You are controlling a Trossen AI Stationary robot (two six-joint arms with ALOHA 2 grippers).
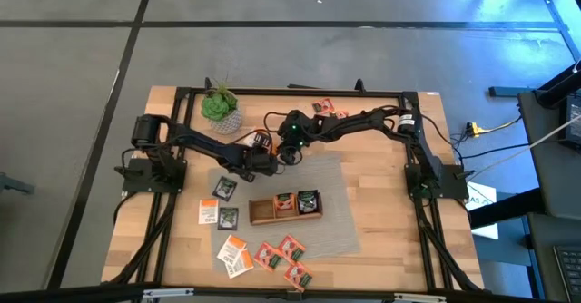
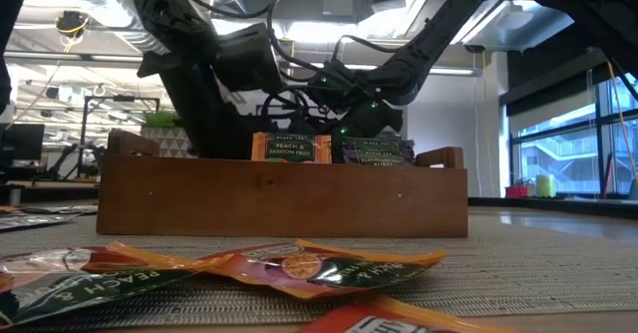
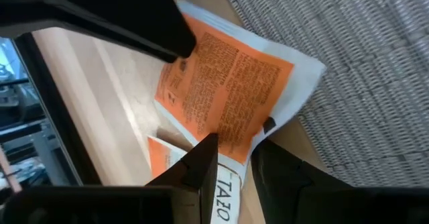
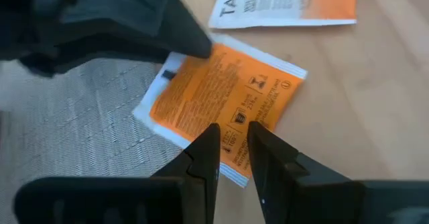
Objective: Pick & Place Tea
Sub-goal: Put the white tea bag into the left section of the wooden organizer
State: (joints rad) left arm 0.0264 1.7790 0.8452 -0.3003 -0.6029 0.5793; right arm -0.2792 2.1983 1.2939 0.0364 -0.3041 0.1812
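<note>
An orange-and-white tea sachet spans between my two grippers over the far left edge of the grey mat. My left gripper and my right gripper meet there, each part open at it from opposite sides. A second white-and-orange sachet lies flat on the wood under them. The wooden tray sits on the mat, with an orange sachet and a dark one standing in it. My left gripper is part open at the sachet's white edge strip, its two fingers slanting down from the table's left. The sachet stretches away from them, tilted, toward the other gripper. My right gripper is part open at the opposite white edge, its two fingers slanting down from the table's right and far side. The sachet lies nearly flat, just over the mat's edge; whether it rests on the table I cannot tell.
Loose sachets lie near the front left: dark ones, white-and-orange ones and red ones. Red sachets lie at the far edge. A potted plant stands far left, close to my left arm.
</note>
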